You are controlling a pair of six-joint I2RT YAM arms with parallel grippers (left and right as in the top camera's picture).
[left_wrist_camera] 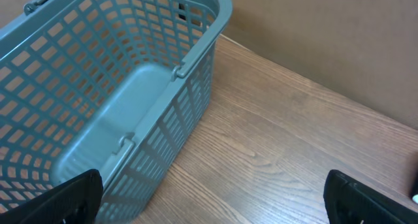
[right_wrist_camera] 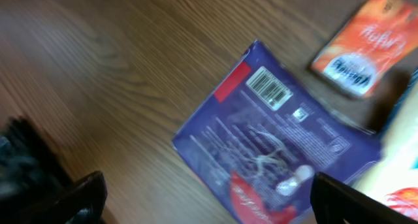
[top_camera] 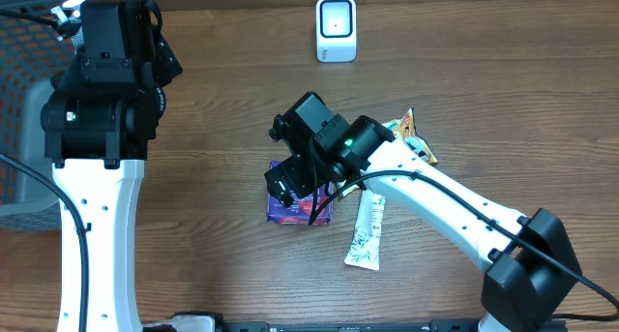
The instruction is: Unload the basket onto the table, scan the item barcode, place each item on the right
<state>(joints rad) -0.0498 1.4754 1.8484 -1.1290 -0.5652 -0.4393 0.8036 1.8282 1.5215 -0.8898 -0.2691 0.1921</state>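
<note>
Left fingers point(left_wrist_camera: 62, 201), right fingers point(right_wrist_camera: 356, 201) wide apart

- This looks like a robotics lab dressed as a mock shop checkout.
- Lab side: the left arm point(top_camera: 92, 206) and the right arm point(top_camera: 445, 201), white with black joints and trailing black cables, are mounted at a wood-grain worktop point(top_camera: 484, 71).
- The left wrist view shows a plain brown wall point(left_wrist_camera: 326, 28) behind the worktop.
- Shop side: a grey-blue, lattice-walled plastic shopping basket point(left_wrist_camera: 196, 54) sits at the worktop's left edge.
- A small white scanner point(top_camera: 336, 28) stands at the far side.
- Packaged retail goods lie loose on the wood: a purple packet point(right_wrist_camera: 274, 152) with a printed barcode point(right_wrist_camera: 268, 88), an orange packet point(right_wrist_camera: 366, 44) and a white sachet point(top_camera: 366, 233).
</note>
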